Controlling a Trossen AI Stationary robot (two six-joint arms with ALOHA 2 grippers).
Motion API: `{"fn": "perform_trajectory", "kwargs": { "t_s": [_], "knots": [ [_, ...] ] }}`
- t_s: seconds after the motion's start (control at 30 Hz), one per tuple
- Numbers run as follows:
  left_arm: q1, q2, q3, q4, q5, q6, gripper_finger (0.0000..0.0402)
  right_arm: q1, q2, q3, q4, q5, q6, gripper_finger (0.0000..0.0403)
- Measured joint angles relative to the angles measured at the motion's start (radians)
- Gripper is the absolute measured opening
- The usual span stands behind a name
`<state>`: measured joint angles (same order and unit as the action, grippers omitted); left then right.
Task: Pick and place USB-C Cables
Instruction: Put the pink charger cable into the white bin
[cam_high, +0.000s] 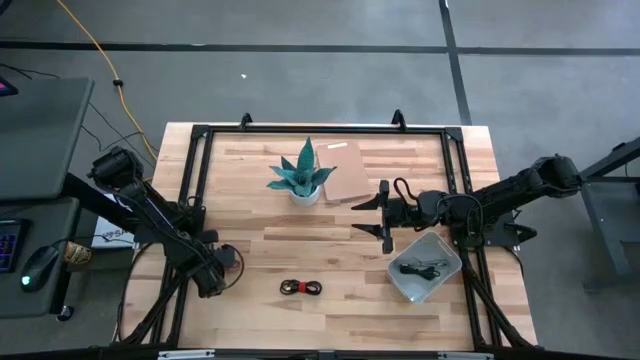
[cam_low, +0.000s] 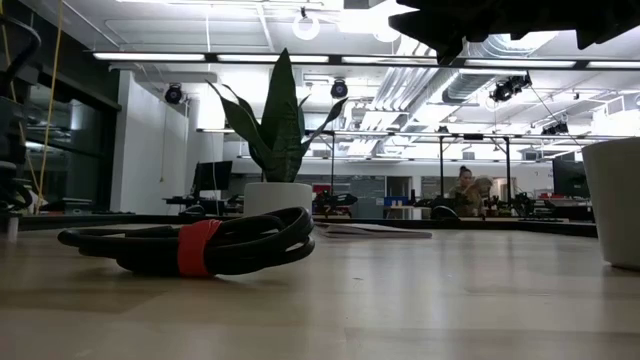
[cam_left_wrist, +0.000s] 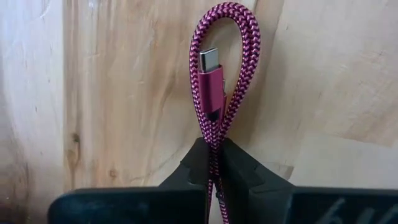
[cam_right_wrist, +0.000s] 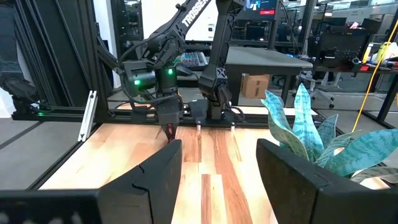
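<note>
Pinching the pink-magenta cable (cam_left_wrist: 214, 93) tight at the table's left edge, the left gripper (cam_left_wrist: 214, 171) was clamped so the loop could be carried to the grey tray (cam_high: 447, 272), while the right gripper (cam_right_wrist: 217, 168) was held wide open and empty beside the potted plant (cam_high: 304, 175)

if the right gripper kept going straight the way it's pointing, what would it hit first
Most likely nothing nearby: the open right gripper points across bare table, passing just beside the potted plant. Farther on is the left gripper, though depth is hard to judge.
</note>
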<state>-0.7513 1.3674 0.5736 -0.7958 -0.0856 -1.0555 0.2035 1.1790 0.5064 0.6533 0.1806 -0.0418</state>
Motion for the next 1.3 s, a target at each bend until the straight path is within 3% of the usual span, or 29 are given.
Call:
{"fn": "perform_trajectory", "kwargs": {
  "t_s": [0.23,0.43,0.67,0.87,0.97,1.13,1.3],
  "knots": [
    [0.108,-0.039,0.053,-0.003,-0.105,0.135,0.0000,0.000,0.000,0.000,0.000,0.000,0.000,0.0199],
    [0.231,-0.043,0.136,0.125,-0.257,0.394,0.0000,0.000,0.000,0.000,-0.002,0.000,0.000,0.0199],
    [0.389,-0.044,0.148,0.517,-0.324,0.782,0.0000,0.000,0.000,0.000,-0.008,0.000,0.000,0.0199],
    [0.509,-0.044,0.071,1.038,-0.283,1.046,0.0000,0.000,0.000,0.000,-0.015,0.000,0.000,0.0199],
    [0.553,-0.045,0.012,1.275,-0.217,1.078,0.0000,0.000,0.000,0.000,-0.018,0.000,0.000,0.0199],
    [0.568,-0.034,-0.117,1.641,-0.218,1.066,0.0000,0.000,0.000,0.000,-0.015,0.000,0.045,0.0199],
    [0.536,-0.028,-0.199,1.784,-0.315,1.012,0.0000,0.000,0.000,0.000,0.000,0.000,0.069,0.0199]
  ]
}}
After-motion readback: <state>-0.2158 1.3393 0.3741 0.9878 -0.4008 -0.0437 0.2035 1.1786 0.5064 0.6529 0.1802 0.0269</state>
